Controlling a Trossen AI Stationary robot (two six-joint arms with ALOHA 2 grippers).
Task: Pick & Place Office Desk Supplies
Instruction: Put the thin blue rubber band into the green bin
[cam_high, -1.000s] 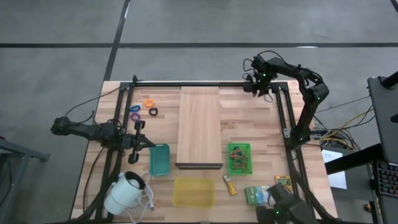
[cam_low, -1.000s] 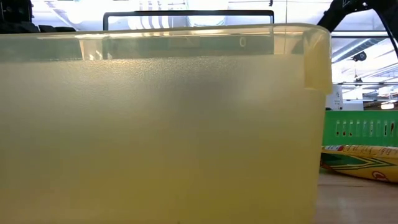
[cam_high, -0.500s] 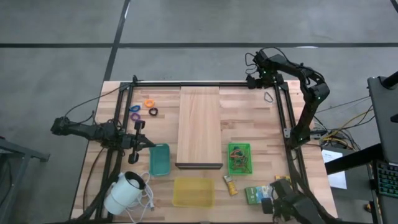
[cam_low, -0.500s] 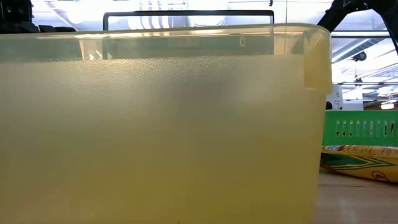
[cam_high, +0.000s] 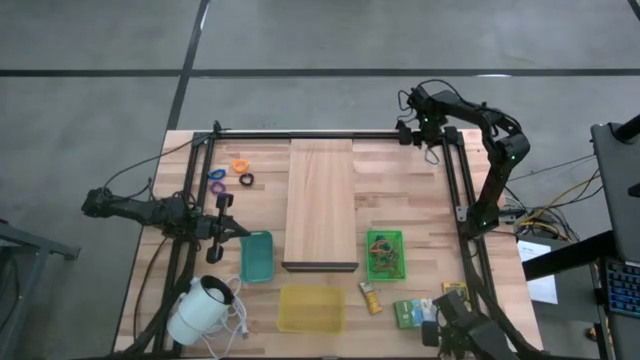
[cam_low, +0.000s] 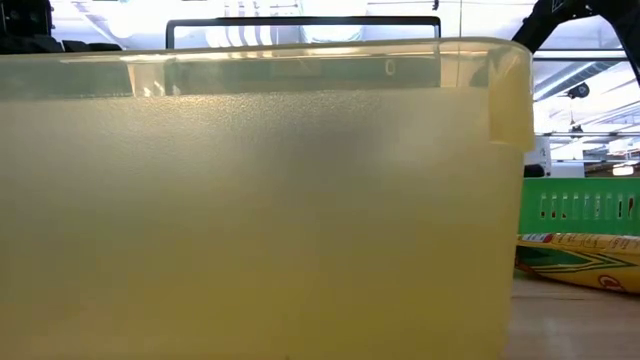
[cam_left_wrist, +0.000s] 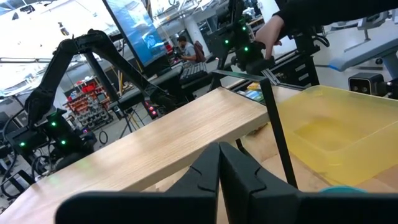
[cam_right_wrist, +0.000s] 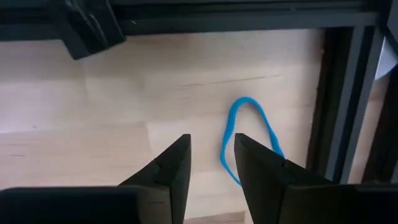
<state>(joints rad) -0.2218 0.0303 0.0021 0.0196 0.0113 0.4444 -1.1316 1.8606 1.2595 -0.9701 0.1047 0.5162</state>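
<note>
A blue rubber-band loop (cam_right_wrist: 249, 134) lies flat on the table in the far right corner, by the black frame rail. My right gripper (cam_right_wrist: 212, 142) (cam_high: 420, 133) hangs over it, pointing down and open. The band lies partly under one finger, and one side of it shows between the fingers. Orange (cam_high: 239, 165), purple (cam_high: 216, 175) and black (cam_high: 246, 180) rings lie at the far left. Yellow-green packets (cam_high: 410, 312) lie at the near right. My left gripper (cam_high: 225, 228) (cam_left_wrist: 219, 167) waits shut at the left, pointing level.
The long wooden board (cam_high: 322, 205) lies across the middle. A green basket (cam_high: 385, 240) with bands, a teal tray (cam_high: 256, 255) and a yellow tray (cam_high: 311, 307) (cam_low: 250, 200) stand near the front. A white corded device (cam_high: 200, 310) sits near left. A black frame (cam_high: 462, 200) borders the table.
My right gripper has tipped and turned at the wrist above the far right corner, staying almost in place. The blue band has not moved.
</note>
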